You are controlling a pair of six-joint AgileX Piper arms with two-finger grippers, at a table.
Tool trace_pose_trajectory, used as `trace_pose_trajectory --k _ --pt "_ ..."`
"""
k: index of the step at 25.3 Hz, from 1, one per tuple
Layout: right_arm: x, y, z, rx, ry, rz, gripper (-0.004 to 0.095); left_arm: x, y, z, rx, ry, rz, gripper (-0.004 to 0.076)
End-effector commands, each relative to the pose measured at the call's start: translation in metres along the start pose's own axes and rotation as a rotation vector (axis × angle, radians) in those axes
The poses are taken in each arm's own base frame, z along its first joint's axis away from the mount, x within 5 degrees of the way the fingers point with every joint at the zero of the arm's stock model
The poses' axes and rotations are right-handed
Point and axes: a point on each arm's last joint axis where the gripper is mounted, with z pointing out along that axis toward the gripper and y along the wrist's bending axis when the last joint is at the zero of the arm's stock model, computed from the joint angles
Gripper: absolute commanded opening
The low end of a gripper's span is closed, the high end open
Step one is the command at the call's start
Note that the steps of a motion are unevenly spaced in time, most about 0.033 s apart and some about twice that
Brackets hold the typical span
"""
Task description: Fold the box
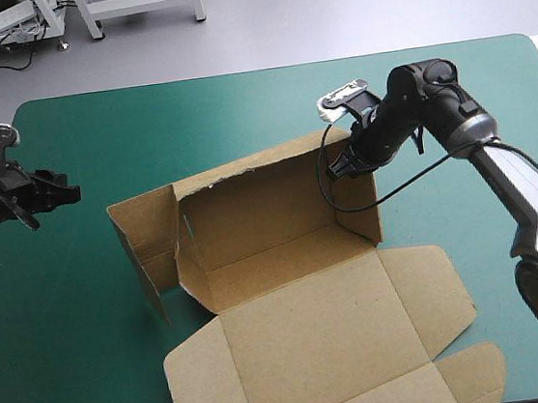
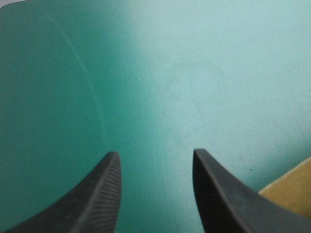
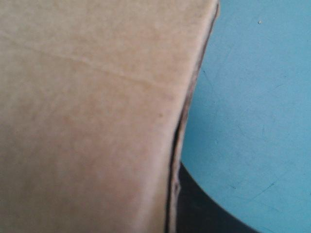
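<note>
From above, the box [image 1: 282, 229] stands at the middle of the counter [image 1: 68, 312], its back and side walls raised and its lid [image 1: 333, 340] lying flat toward the near edge. My right arm [image 1: 433, 105] reaches in from the far right and bends down, so that my right jaws sit at the top of the box's right wall, by its far corner. My left arm [image 1: 6, 197] lies level at the counter's left edge, well apart from the box. My left wrist shows what the high view cannot: my left jaws are released, black fingers [image 2: 97, 199] spread over bare teal-green cover [image 2: 160, 87], with a brown corner of board [image 2: 291, 191] just beside one. My right wrist is filled with brown board [image 3: 87, 121]; one black finger [image 3: 209, 213] lies against its outer face and the other is hidden behind it, so my right jaws are grasping the box.
</note>
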Motion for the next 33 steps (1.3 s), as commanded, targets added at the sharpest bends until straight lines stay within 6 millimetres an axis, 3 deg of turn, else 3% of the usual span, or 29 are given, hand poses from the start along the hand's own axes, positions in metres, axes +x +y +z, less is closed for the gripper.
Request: trace_pose_trajectory --k 1,6,13,18,24,26,28,29,31,33 --pt "0.001 -0.008 -0.002 0.003 0.021 -0.035 -0.0025 -0.013 -0.003 -0.013 0.003 -0.107 -0.003 0.0332" --pt "-0.008 -0.014 0.018 -0.013 0.043 -0.043 -0.0025 -0.012 -0.002 -0.011 -0.005 -0.098 0.004 0.0332" --pt "-0.029 -0.019 0.025 -0.023 0.000 -0.053 -0.0025 -0.011 0.000 -0.011 -0.026 -0.085 0.005 0.0332" --pt "-0.033 -0.021 0.030 -0.024 -0.004 -0.059 -0.0025 -0.012 -0.001 -0.012 -0.015 -0.091 0.002 0.0332" --pt "-0.035 -0.025 0.053 -0.050 0.034 -0.056 -0.0018 -0.012 -0.003 -0.012 0.002 -0.098 0.005 0.0332" --pt "-0.038 -0.023 0.053 -0.071 0.014 -0.048 0.0052 -0.012 -0.003 -0.012 0.002 -0.098 0.007 0.0332" --pt "-0.046 -0.023 0.041 -0.061 -0.030 -0.059 0.0231 -0.012 -0.003 -0.011 0.002 -0.098 0.006 0.0332" --pt "-0.052 -0.022 0.030 -0.047 -0.070 -0.063 0.0398 -0.012 -0.003 -0.011 0.002 -0.098 0.006 0.0332" --pt "-0.062 -0.021 0.011 -0.025 -0.139 -0.038 0.0570 -0.012 -0.003 -0.011 0.004 -0.095 0.006 0.0332" --pt "-0.066 -0.018 -0.006 -0.016 -0.185 -0.024 0.0587 -0.012 -0.003 -0.011 0.004 -0.095 0.006 0.0332"
